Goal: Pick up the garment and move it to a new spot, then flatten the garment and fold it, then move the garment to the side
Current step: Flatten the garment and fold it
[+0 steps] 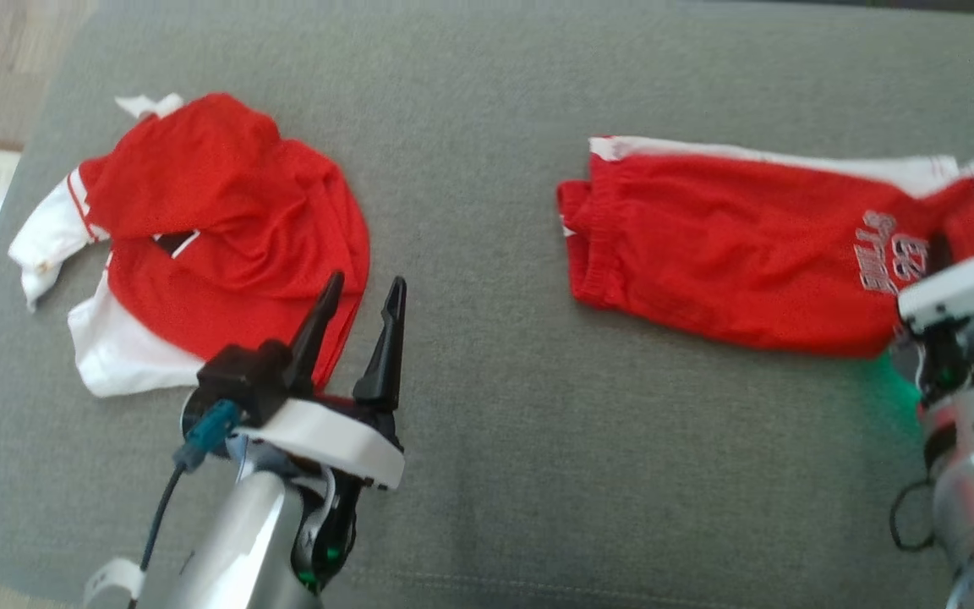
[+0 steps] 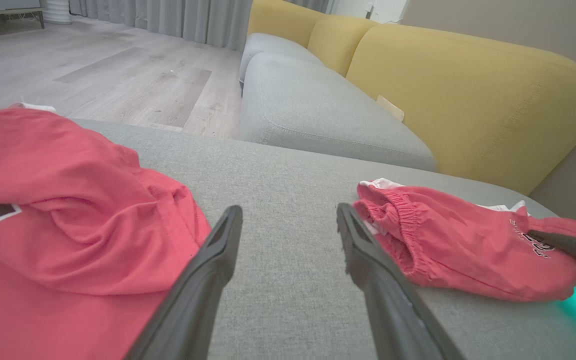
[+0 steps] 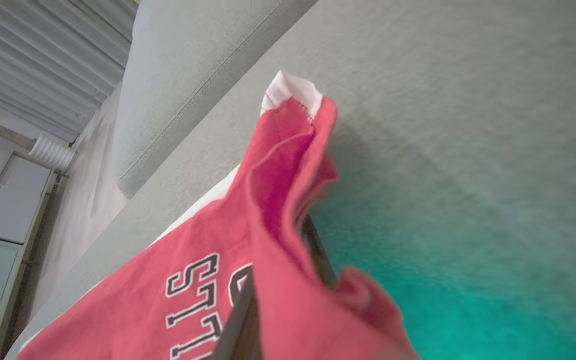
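The right gripper (image 3: 282,267) is pinching the hem of the red shorts (image 1: 732,254) at the right edge. The left gripper (image 1: 367,283) is hanging open, lower left, with bare grey cushion (image 1: 478,186) lying between.

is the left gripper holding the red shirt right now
No, in the left wrist view the left gripper stands open with bare grey cushion showing in the gap, and the red shirt lies off to one side of it.
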